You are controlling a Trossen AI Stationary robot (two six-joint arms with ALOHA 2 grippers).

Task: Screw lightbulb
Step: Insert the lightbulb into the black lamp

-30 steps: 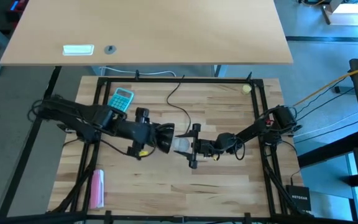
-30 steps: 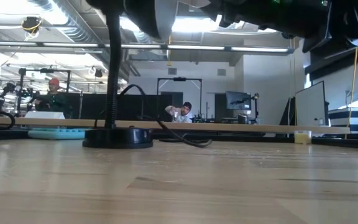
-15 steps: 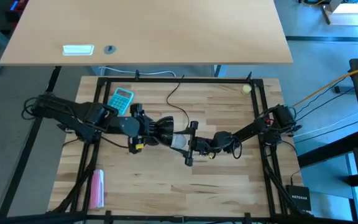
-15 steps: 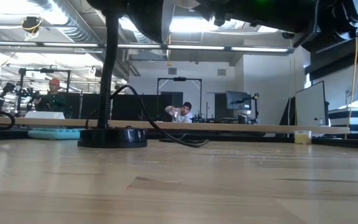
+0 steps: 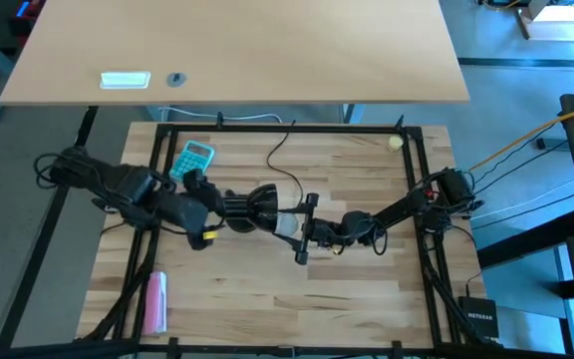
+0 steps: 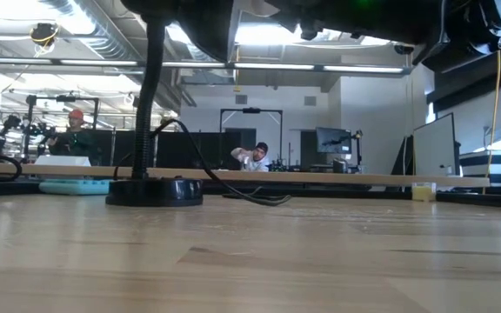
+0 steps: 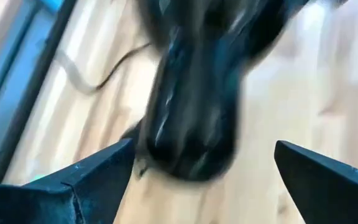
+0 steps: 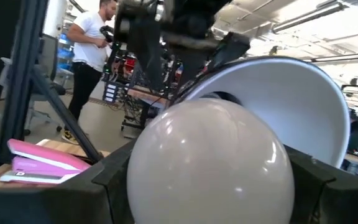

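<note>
The right gripper [image 5: 300, 229] reached in from the frame's right, fingers clamped on the lightbulb [image 5: 286, 225] at mid-frame. The left gripper [image 5: 229, 206] stood spread wide, the black lamp's shade [image 5: 260, 206] beyond its fingers.

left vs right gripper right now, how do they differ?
The left gripper is open, its fingers spread wide of the black lamp and holding nothing; the right gripper is shut on the lightbulb. The left gripper sits behind the lamp's shade; the right gripper faces the shade's open mouth. Both sit above the mid-table.
</note>
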